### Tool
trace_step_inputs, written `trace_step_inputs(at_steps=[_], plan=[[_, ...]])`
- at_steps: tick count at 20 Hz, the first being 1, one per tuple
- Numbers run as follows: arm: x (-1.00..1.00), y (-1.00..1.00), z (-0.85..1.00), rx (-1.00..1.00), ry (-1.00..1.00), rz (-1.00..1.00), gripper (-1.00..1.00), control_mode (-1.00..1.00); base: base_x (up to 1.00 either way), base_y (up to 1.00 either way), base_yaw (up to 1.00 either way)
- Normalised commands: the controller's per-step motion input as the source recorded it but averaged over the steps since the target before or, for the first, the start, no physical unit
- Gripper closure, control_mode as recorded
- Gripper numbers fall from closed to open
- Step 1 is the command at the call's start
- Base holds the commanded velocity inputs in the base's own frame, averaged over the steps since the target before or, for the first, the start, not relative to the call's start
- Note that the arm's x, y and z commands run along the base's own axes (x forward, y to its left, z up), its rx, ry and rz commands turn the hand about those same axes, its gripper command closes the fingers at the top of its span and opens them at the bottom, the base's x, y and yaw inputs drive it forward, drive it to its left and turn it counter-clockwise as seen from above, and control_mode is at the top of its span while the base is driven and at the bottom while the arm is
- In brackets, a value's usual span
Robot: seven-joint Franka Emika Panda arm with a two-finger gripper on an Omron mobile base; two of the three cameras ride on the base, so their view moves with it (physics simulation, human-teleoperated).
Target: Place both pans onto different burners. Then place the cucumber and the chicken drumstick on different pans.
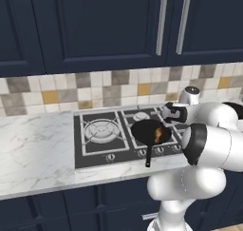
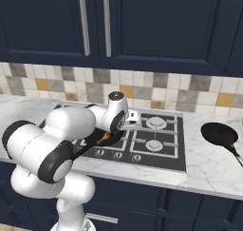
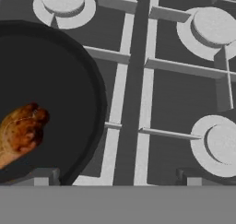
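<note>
Chicken drumstick (image 3: 20, 132) lies in a pan (image 3: 60, 80) on the cooktop (image 1: 90, 151), cut off at the hand view's edge. Gripper's finger tips (image 3: 44, 176) stand wide apart, holding nothing. The arm hides much of that pan from the right, where a second pan (image 2: 219, 133) sits on the counter (image 2: 209, 166).

Cooktop (image 1: 95, 151) on the counter (image 1: 33, 154), cabinets above and below.
One pan (image 1: 151, 131) sits on a middle front burner, handle toward 6 o'clock, the drumstick (image 3: 20, 133) inside it. The second pan (image 2: 219, 133) lies on the counter at the cooktop's 3 o'clock. A big burner (image 1: 102, 130) is at the first pan's 9 o'clock.
</note>
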Motion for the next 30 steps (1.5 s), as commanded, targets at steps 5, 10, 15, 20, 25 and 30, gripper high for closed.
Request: trace_step_inputs(at_steps=[5, 10, 15, 20, 25, 30], plan=[[0.00, 0.00, 0.00, 0.00, 0.00, 0.00, -1.00, 1.00, 0.00, -0.45, 0.00], [0.00, 0.00, 0.00, 0.00, 0.00, 0.00, -1.00, 1.00, 0.00, -0.43, 0.00], [0.00, 0.00, 0.00, 0.00, 0.00, 0.00, -1.00, 1.00, 0.00, -0.45, 0.00], [0.00, 0.00, 0.00, 0.00, 0.00, 0.00, -1.00, 1.00, 0.00, -0.48, 0.00], [0.00, 0.00, 0.00, 0.00, 0.00, 0.00, -1.00, 1.00, 0.00, -0.50, 0.00], [0.00, 0.00, 0.00, 0.00, 0.00, 0.00, -1.00, 1.00, 0.00, -0.49, 0.00]])
